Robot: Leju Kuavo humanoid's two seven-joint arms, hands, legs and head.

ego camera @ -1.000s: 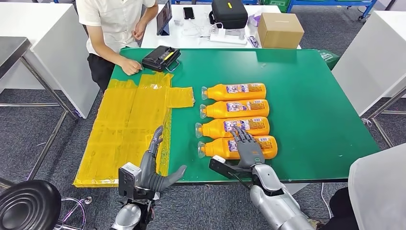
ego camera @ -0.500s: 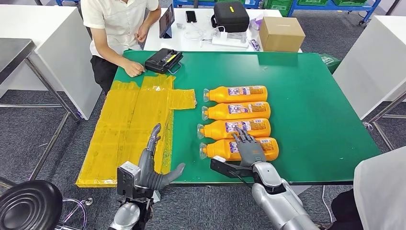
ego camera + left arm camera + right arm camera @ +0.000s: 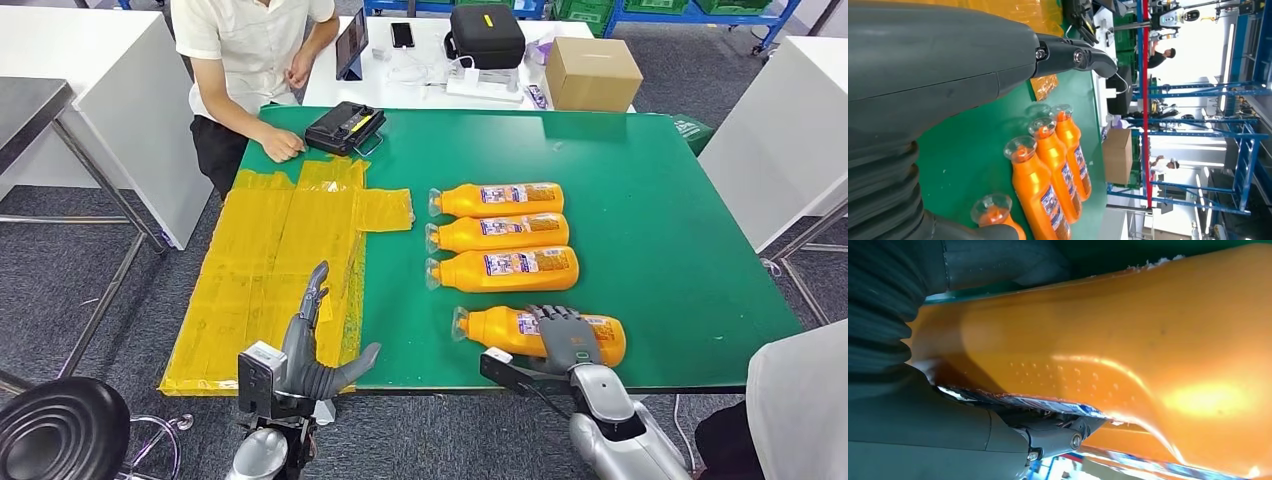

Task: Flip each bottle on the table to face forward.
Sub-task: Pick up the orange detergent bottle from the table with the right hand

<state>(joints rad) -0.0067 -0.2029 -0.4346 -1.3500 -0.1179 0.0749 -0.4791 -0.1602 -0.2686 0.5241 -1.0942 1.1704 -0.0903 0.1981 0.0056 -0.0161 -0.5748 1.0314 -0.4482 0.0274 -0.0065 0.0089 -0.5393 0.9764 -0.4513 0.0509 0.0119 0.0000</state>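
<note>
The nearest orange plastic bottle (image 3: 540, 333), lying on its side with a clear cap pointing to the frame's left, now sits low in the head view near the front edge of the green desk (image 3: 660, 230). A second ago it lay snug against the row; it has been drawn toward the robot and to the right, leaving a bare strip of green between it and the others. The right hand (image 3: 566, 338) lies across its middle, fingers draped over the label and wrapped onto the body; the right wrist view shows the orange wall pressed close against the palm, so the hand grips it.

The three other orange bottles (image 3: 502, 232) lie side by side at centre frame, caps to the left, labels up, where they were before.

The left hand (image 3: 312, 345) stands at lower left over the desk's front edge, fingers straight and spread, thumb out to the side, holding nothing, much as earlier.

A yellow plastic sheet (image 3: 270, 265) covers the left part of the desk. At upper left a person in a white shirt (image 3: 250, 50) rests a fist beside a black flat device (image 3: 343, 127). On the white table behind stand a brown cardboard box (image 3: 594, 74), which is closed, and a black case (image 3: 483, 33).
</note>
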